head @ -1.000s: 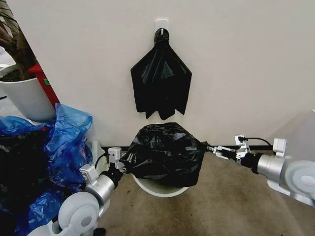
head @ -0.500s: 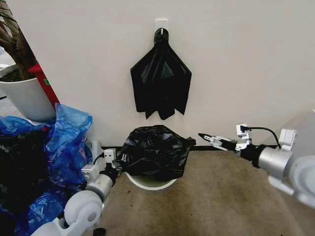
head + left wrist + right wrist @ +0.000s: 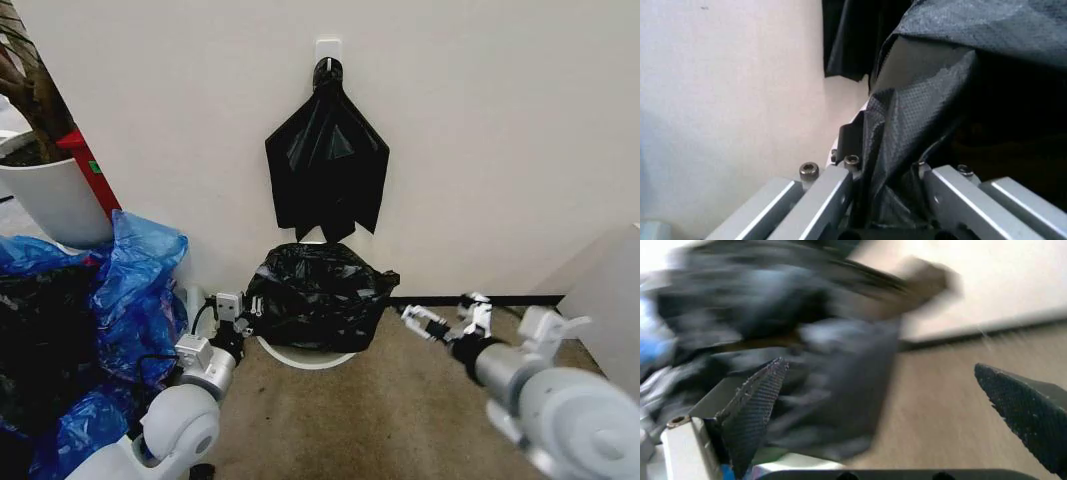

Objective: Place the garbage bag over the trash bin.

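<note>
Right claw (image 3: 412,318) pulled back, spread empty; left claw (image 3: 250,312) still clamps garbage bag (image 3: 315,293) draped over trash bin (image 3: 305,357).

A plain white wall (image 3: 480,120) meets a brownish carpeted floor (image 3: 380,420) along a dark baseboard (image 3: 470,299). On the left stand a white planter pot (image 3: 55,200) (holding a tree) and crumpled blue plastic bags (image 3: 135,280).
</note>
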`<state>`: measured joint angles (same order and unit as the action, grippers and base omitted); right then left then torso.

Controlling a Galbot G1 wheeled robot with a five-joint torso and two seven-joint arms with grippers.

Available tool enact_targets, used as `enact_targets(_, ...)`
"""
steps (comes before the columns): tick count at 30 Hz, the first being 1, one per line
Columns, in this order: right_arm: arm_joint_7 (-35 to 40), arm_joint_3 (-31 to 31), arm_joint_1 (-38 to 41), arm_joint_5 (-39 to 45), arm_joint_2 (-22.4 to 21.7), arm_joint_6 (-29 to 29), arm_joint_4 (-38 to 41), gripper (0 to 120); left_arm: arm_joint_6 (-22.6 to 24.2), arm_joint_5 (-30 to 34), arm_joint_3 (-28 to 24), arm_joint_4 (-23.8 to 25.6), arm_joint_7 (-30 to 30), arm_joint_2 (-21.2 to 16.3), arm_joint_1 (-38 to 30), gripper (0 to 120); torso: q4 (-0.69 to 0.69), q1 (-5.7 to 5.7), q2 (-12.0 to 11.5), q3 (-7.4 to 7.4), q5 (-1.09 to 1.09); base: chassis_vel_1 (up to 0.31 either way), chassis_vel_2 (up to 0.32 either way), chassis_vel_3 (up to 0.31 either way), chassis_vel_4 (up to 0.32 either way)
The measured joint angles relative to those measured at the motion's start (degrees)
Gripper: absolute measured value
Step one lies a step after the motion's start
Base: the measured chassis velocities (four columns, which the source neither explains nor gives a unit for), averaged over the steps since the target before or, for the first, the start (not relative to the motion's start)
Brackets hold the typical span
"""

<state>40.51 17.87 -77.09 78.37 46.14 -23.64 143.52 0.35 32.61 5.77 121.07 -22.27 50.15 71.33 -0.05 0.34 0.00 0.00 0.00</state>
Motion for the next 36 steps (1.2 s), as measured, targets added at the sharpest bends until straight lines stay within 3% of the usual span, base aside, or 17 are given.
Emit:
enact_targets(1,-7.3,-2.3,1.1,-5.2,-1.6,-0.3,-0.1,100,0.2,-0.5,-0.8,-0.6,0.0,0.3,-0.5,1,0.02,0.0,0.0,0.0,0.0,0.0,0.0,0.0,0.0)
enact_targets(6,-14.7,-6.6,4.4,-9.3,-3.8,-1.2,-0.1,100,0.8,-0.8,-1.9,-1.1,0.0,0.6,-1.4,1,0.04,0.0,0.0,0.0,-0.01,0.0,0.0,0.0,0.0)
enact_targets(8,-19.0,-11.2,7.4,-13.4,-5.0,-1.3,-0.1,100,1.4,-1.0,-2.4,-1.7,0.0,0.7,-2.1,1,0.04,0.0,0.0,0.0,0.0,0.0,0.0,0.0,0.0)
enact_targets(13,-23.2,-17.0,12.6,-17.9,-5.7,-1.4,-0.2,100,2.1,-1.2,-3.3,-2.2,0.0,0.6,-3.3,1,0.03,0.0,0.0,0.0,0.0,0.0,0.0,0.0,0.0)
enact_targets(19,-22.6,-23.8,19.4,-18.9,-4.9,-2.9,-0.6,100,2.3,-3.3,-4.1,-2.7,0.7,0.3,-5.0,1,0.03,0.0,0.0,0.0,0.0,0.0,0.0,0.0,0.0)
enact_targets(25,-20.3,-26.7,21.6,-19.9,-4.5,-3.9,-3.1,97,2.2,-3.9,-3.8,-2.6,1.4,-0.3,-5.2,1,0.03,0.0,0.0,0.0,0.0,0.0,0.0,0.0,0.0)
enact_targets(36,-16.8,-29.0,23.5,-18.4,-4.1,-5.2,-5.8,60,2.0,-4.0,-3.7,-2.2,2.2,-0.5,-6.0,1,0.02,0.0,0.0,0.0,0.0,0.0,0.0,0.0,0.0)
